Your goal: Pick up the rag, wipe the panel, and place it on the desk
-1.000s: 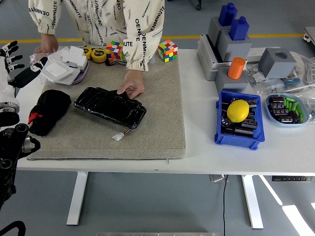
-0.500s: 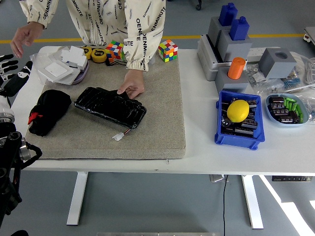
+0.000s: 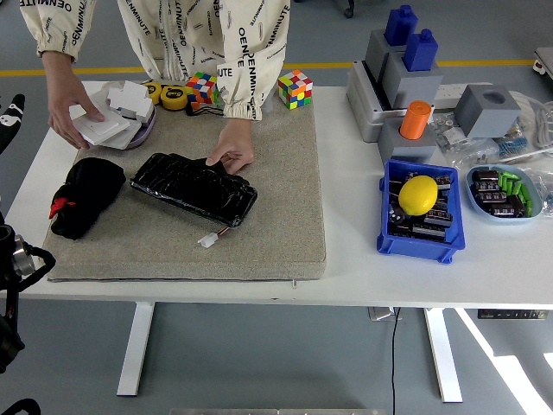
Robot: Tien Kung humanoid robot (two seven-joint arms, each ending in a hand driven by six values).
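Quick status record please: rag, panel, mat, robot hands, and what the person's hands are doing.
rag: black rag, bunched on the mat's left end, ungrasped
panel: black panel on the mat, right of the rag
mat: grey mat on the white table
left hand: left hand only just showing at the picture's left edge, away from the rag
right hand: not in view
person: one hand on the panel's far edge; other hand on the white boxes
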